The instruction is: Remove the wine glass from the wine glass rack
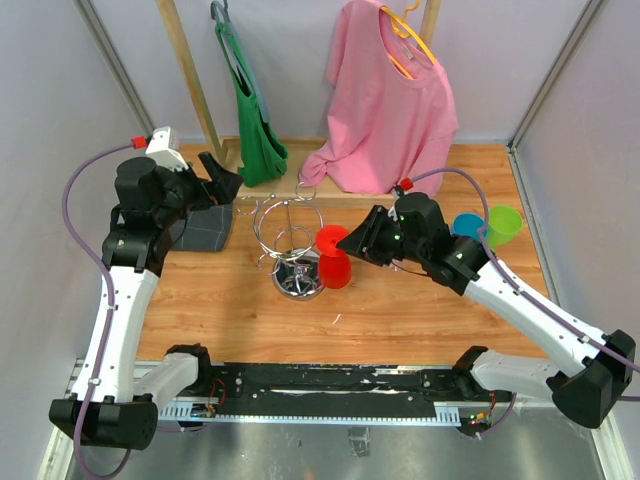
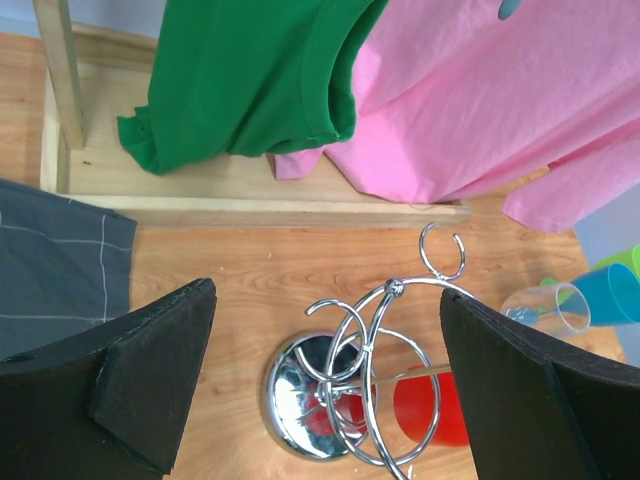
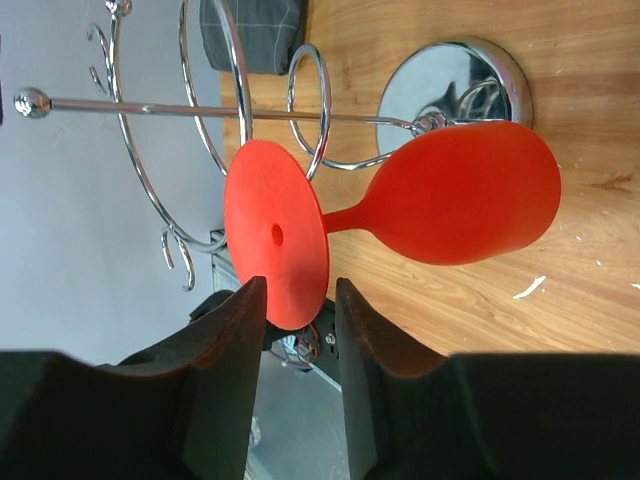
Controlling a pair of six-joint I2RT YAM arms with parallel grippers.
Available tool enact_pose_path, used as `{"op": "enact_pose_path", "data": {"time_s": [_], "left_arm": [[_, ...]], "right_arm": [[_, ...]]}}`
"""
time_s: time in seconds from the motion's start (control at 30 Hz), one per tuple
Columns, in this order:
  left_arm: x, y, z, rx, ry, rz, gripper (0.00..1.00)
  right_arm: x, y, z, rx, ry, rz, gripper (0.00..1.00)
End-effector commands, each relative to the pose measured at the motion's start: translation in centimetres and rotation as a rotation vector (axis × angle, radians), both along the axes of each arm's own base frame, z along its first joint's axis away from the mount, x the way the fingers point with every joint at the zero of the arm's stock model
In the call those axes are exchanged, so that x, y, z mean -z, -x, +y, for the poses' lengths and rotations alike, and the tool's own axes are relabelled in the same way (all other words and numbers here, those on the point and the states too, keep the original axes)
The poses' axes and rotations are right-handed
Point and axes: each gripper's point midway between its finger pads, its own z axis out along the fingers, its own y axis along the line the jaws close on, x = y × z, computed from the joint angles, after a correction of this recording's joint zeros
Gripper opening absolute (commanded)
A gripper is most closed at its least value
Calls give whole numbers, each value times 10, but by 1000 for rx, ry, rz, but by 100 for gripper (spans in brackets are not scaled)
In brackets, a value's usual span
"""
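The wine glass rack point(image 1: 288, 222) is a chrome wire stand with a round shiny base point(image 1: 298, 281), standing mid-table. A red wine glass point(image 1: 333, 258) hangs upside down from a ring on its right side, bowl down. In the right wrist view the glass's round foot point(image 3: 275, 235) sits between my right gripper's point(image 3: 298, 290) parted fingers, and its bowl point(image 3: 470, 195) lies by the rack base point(image 3: 450, 80). My right gripper point(image 1: 352, 240) is level with the foot. My left gripper point(image 1: 222, 182) is open and empty, behind and left of the rack point(image 2: 380, 340).
A grey folded cloth point(image 1: 205, 225) lies left of the rack. A green shirt point(image 1: 255, 120) and a pink shirt point(image 1: 390, 100) hang on a wooden stand point(image 1: 190, 70) at the back. Blue point(image 1: 466, 226) and green point(image 1: 503, 224) cups stand at the right, with a clear cup point(image 2: 545, 305).
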Motion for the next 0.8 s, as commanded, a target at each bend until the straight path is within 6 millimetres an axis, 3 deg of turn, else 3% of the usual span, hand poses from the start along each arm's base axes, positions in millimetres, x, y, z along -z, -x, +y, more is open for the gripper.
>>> {"op": "enact_pose_path", "data": {"time_s": [0.0,0.1,0.27,0.77], "left_arm": [[-5,6,0,3,16,-11,99],[-4,5,0,5,15,-8,99],[-4,4,0,6,5,-9,99],[-7,3,-4,30,7,-4,99]], "right_arm": [[-12,-7,-4,31,-63,-20,32],[-11,-8,-4,30,-75,-14,26],[-10,-8,-5,44,-113,-8,2],[-43,-16,-18,161,-371,-39,1]]}}
